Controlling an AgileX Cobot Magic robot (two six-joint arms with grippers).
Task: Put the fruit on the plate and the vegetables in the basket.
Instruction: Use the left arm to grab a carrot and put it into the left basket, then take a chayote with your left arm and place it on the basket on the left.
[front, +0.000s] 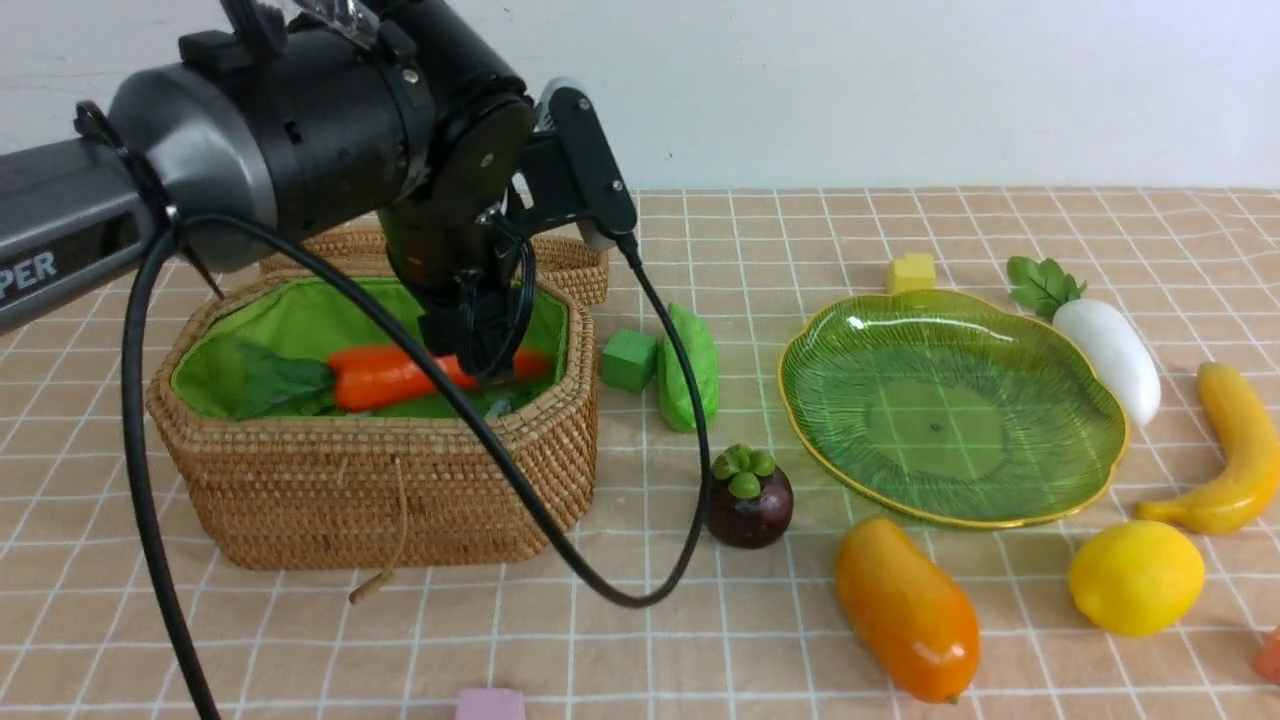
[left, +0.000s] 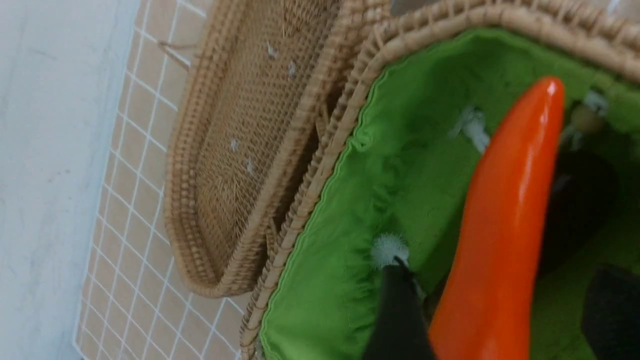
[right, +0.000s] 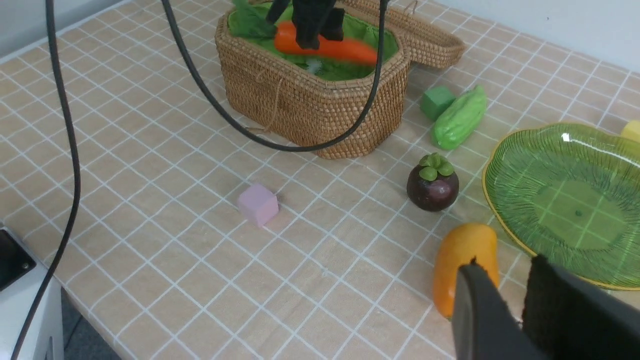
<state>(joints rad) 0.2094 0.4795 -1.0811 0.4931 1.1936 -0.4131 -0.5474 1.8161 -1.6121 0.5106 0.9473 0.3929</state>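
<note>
The carrot lies inside the basket, which sits at nine o'clock of the plate, with its leaves toward nine o'clock and its tip toward three. Glossy, rigid and probably light, it looks slippery, so any hold belongs across the thick orange body, not the taper or the soft leaves. The left gripper points down at a slant into the basket from an arm reaching in from nine o'clock, its fingers straddling the carrot with green lining showing beside it, so it reads as released.
</note>
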